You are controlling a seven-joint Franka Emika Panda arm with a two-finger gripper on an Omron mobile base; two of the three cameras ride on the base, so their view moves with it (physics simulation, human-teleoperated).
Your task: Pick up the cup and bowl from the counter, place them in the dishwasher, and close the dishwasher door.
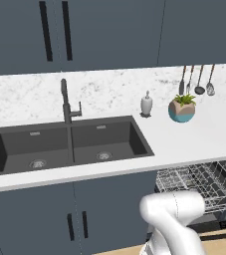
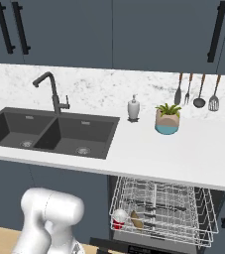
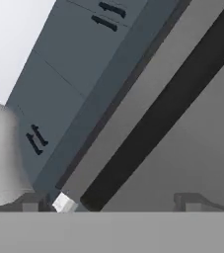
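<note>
Cup point(image 2: 119, 219) and bowl point(image 2: 137, 221) sit racked at lower centre; hand point(image 3: 111, 201) spread, empty; closing dishwasher door point(image 3: 182, 143) judged next: push it up.

A home kitchen: a white worktop point(image 2: 183, 154) with a dark double sink point(image 2: 49, 131) and tap point(image 2: 52, 92), dark cabinets point(image 2: 109, 30) above, hanging utensils point(image 2: 198, 92), a potted plant point(image 2: 167, 119), and an open dishwasher point(image 2: 163, 208) with wire racks.

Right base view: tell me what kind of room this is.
A kitchen, rendered rather than real: a dark double sink set in a white counter, utensils hanging on the wall, and an open dishwasher with wire racks.
</note>
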